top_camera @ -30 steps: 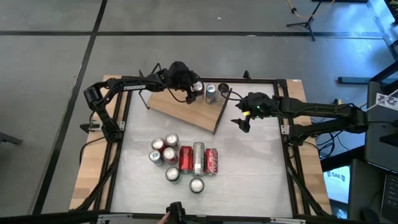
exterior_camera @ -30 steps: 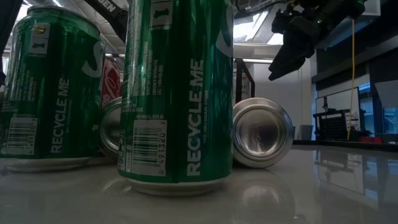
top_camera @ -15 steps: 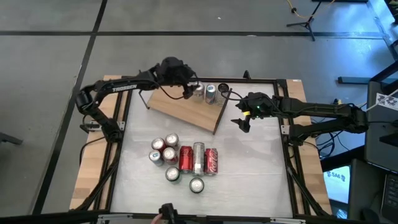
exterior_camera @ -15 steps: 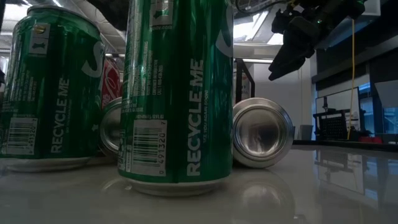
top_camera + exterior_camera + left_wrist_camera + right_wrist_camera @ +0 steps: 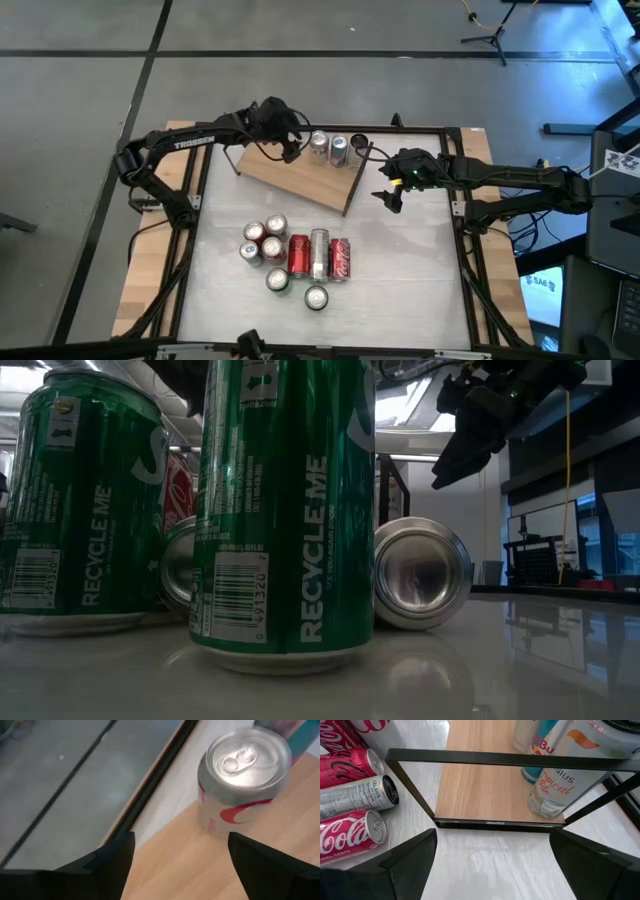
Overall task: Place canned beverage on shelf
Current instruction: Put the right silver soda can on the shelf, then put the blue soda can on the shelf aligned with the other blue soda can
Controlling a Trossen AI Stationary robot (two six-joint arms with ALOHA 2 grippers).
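Note:
The shelf (image 5: 295, 172), a light wooden board on thin black wire supports, stands at the table's far middle. Three cans stand upright on its far end. The leftmost is a silver can with a red swoosh (image 5: 318, 143) (image 5: 245, 780). My left gripper (image 5: 296, 146) (image 5: 182, 870) hovers open just left of that can, its fingers clear of it. My right gripper (image 5: 388, 197) (image 5: 490, 865) (image 5: 450, 460) hangs open above the table at the shelf's right end (image 5: 495, 824), with nothing between its fingers.
Several cans (image 5: 295, 255) are grouped at the table's middle, some upright and three lying on their sides. In the low view two green cans (image 5: 285, 510) stand close in front. A black frame (image 5: 462, 240) borders the table. The right half of the tabletop (image 5: 410, 280) is bare.
My left gripper has drawn back from the silver can toward the table's left edge, rising a little and tipping less steeply. The can stays upright on the shelf. My right arm has kept still.

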